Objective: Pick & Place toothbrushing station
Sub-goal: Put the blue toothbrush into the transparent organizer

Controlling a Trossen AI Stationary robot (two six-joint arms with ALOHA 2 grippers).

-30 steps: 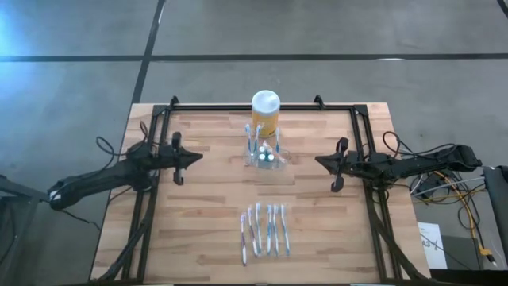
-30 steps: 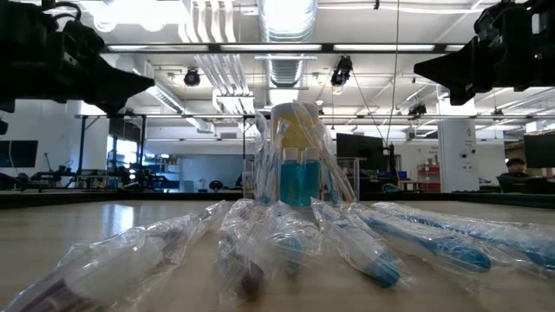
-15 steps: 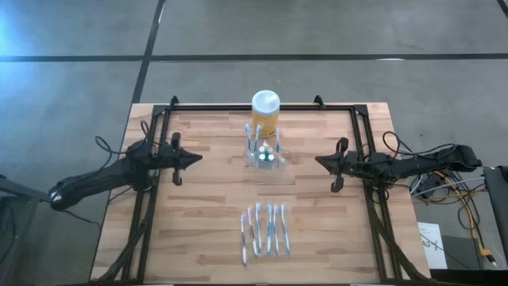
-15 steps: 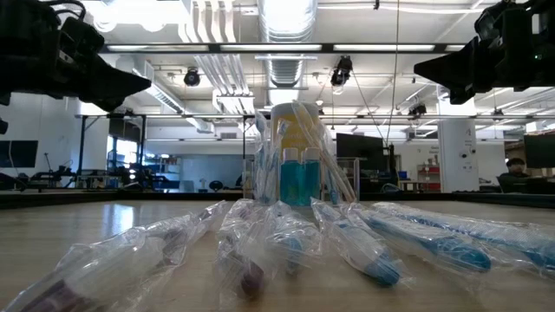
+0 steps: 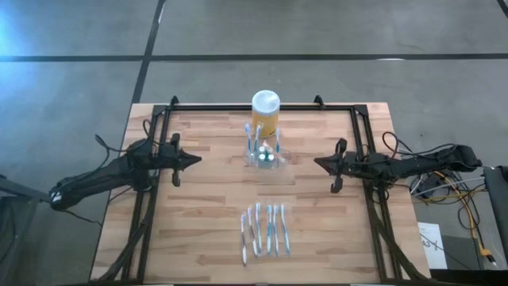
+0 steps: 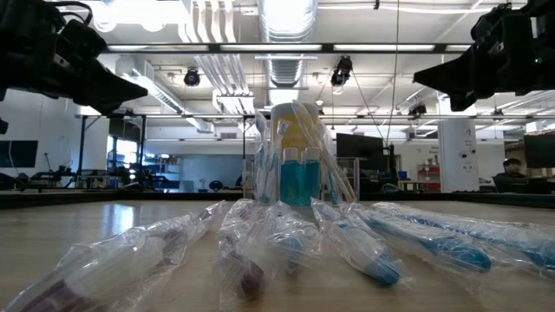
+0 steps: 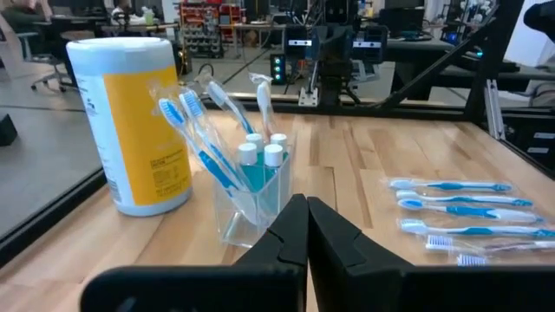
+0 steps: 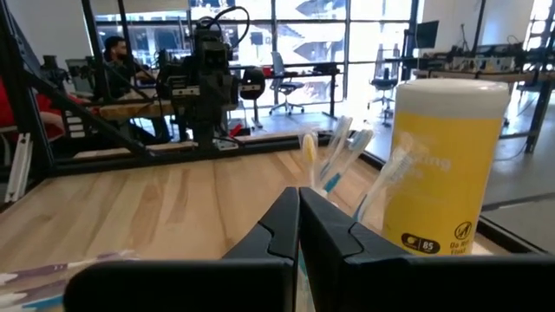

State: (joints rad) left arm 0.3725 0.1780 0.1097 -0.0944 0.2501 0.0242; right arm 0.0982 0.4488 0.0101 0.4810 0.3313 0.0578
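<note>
Nothing is picked yet: the left gripper and right gripper hover with fingers pressed together, flanking the toothbrushing station; next, one must spread and reach it.

Left arm: reaches in from the lower left of the high view, stretched nearly flat and pointing toward the frame's middle.
Left gripper: at the left of centre in the high view, fingers pressed together into one point, nothing between them; in the low view it hangs in the upper left corner.
Right arm: comes in from the right edge of the high view, mirroring the other, low and level.
Right gripper: right of centre, fingers closed tip to tip and empty; in the low view it shows in the upper right corner.
</note>
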